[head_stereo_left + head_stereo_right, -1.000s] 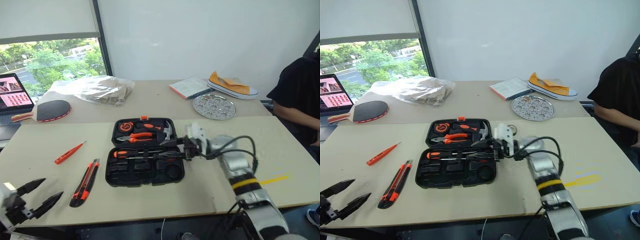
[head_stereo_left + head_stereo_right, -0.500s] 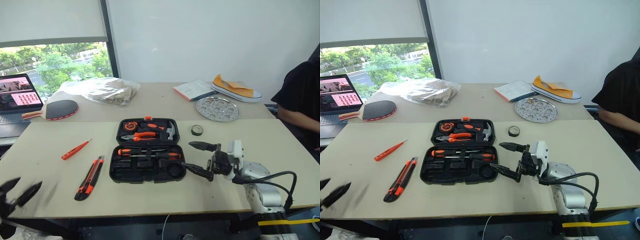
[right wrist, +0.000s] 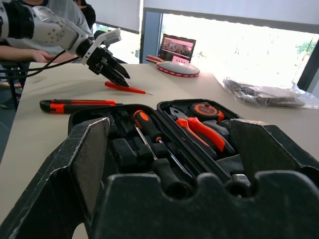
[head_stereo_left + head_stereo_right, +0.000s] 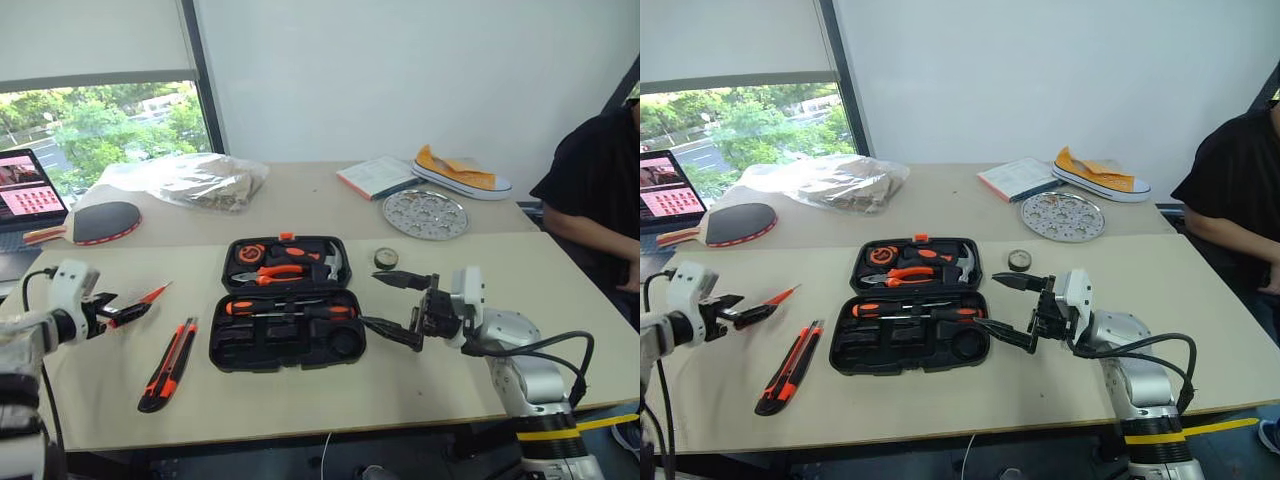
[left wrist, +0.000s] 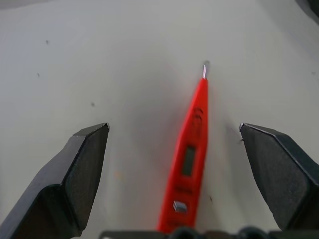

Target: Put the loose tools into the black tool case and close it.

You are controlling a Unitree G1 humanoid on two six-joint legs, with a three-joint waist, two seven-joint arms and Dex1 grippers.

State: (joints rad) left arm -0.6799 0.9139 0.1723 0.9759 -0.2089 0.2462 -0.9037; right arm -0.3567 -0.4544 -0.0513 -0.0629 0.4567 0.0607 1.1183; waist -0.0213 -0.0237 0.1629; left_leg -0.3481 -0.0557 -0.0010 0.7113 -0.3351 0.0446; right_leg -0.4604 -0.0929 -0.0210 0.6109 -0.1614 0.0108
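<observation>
No brand, label or legible writing is showing on any item; the thin all-orange screwdriver (image 5: 188, 164) is carrying a small grey window and a metal stud on its smooth plastic body, with a short steel tip. It is lying flat on the matt beige counter (image 4: 300, 400), and the left gripper (image 4: 118, 312) is hovering over its handle end with jaws standing wide apart, one on either side, gripping nothing.

The black tool case (image 4: 287, 317) is lying open at the middle of the counter, a rounded plastic clamshell with moulded slots; two black-and-orange-handled screwdrivers (image 4: 290, 309) are sitting in the near half; orange-handled pliers (image 4: 275, 272), a round orange tape measure (image 4: 251, 253) and a steel hammer (image 4: 337, 264) are sitting in the far half.

The long orange-and-black utility knife (image 4: 170, 364) is lying loose between the case and the thin screwdriver; the small dark tape roll (image 4: 386, 258) is lying just beyond the case's right far corner.

The right gripper (image 4: 397, 305) is hanging just right of the case, pointing toward it, jaws fully spread and empty.

On the far counter: a crinkled clear plastic bag (image 4: 190, 180), a red-rimmed table tennis paddle (image 4: 100, 222), a laptop (image 4: 25, 195), a book (image 4: 380, 175), a perforated metal disc (image 4: 427, 213) and a yellow canvas shoe (image 4: 460, 171); a person in black (image 4: 595, 190) is sitting at the right edge.
</observation>
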